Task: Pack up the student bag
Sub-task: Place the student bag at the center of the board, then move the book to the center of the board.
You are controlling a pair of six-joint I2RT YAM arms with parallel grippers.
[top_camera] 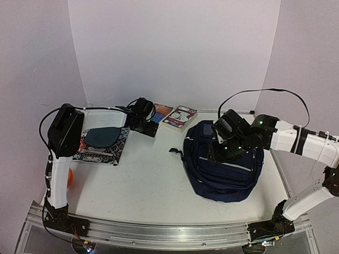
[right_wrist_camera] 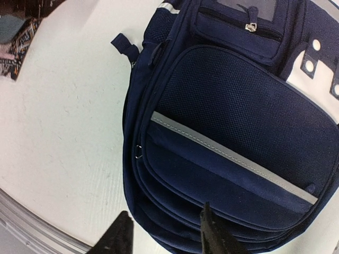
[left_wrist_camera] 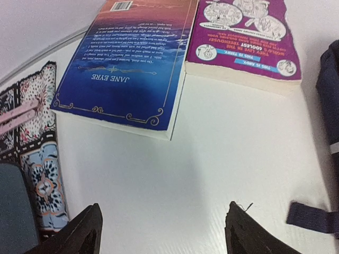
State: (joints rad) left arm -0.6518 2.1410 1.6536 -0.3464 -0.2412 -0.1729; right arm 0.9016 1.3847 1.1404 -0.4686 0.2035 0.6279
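The student bag [top_camera: 222, 168], a navy-blue backpack with a grey stripe, lies flat on the right of the table. In the right wrist view its front pockets [right_wrist_camera: 233, 121] fill the frame. My right gripper [top_camera: 218, 153] hovers over the bag; in its own view the right gripper [right_wrist_camera: 167, 235] stands open above the bag's lower edge, with nothing between its fingers. My left gripper [top_camera: 148, 126] is at the back of the table near two books. It is open [left_wrist_camera: 164, 230] over bare table, just short of a blue Jane Eyre book [left_wrist_camera: 127, 63] and a purple paperback [left_wrist_camera: 243, 37].
A patterned black mat [top_camera: 117, 148] with a teal oval [top_camera: 103, 136] lies at the left. The two books [top_camera: 160, 112] [top_camera: 180, 117] lie at the back centre. A small orange thing [top_camera: 70, 177] shows behind the left arm. A bag strap [left_wrist_camera: 312, 217] reaches toward the left gripper.
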